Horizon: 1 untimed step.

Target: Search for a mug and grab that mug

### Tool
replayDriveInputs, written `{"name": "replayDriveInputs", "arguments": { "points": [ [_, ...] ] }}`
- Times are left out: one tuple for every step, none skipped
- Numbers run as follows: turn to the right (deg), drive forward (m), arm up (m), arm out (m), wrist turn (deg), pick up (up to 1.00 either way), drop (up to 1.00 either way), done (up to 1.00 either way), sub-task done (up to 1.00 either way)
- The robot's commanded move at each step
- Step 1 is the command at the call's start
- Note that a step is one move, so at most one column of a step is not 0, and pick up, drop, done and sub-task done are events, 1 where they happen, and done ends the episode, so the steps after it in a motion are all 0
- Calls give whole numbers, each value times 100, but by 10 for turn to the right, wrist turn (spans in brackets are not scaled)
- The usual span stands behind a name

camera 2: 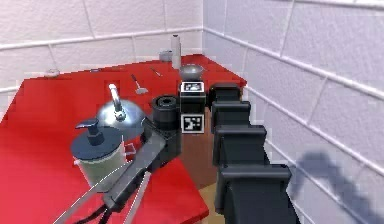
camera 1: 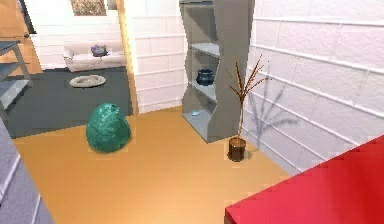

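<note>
In the arm side view my gripper [camera 2: 105, 195] reaches out low over the red table [camera 2: 40, 160], its thin fingers [camera 2: 130, 180] running toward the lower left. Just beside them stands a cream pump bottle with a dark blue top, with a shiny metal domed vessel [camera 2: 122, 112] behind it. I cannot tell whether the gripper holds anything. No shape on the table reads clearly as a mug. In the forward view a dark blue rounded vessel [camera 1: 205, 76] sits on the middle shelf of a grey shelf unit [camera 1: 222, 60].
A utensil [camera 2: 136, 82], a white cylinder [camera 2: 176, 46] and a grey dome [camera 2: 191, 70] lie at the table's far end by the brick wall. Ahead are a green beanbag [camera 1: 108, 128], a potted twig plant [camera 1: 238, 146], the red table's corner [camera 1: 320, 190] and a distant sofa [camera 1: 93, 56].
</note>
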Motion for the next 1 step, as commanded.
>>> {"name": "replayDriveInputs", "arguments": {
  "points": [
    [0,0,0,0,450,0,0,0,0]
  ]
}}
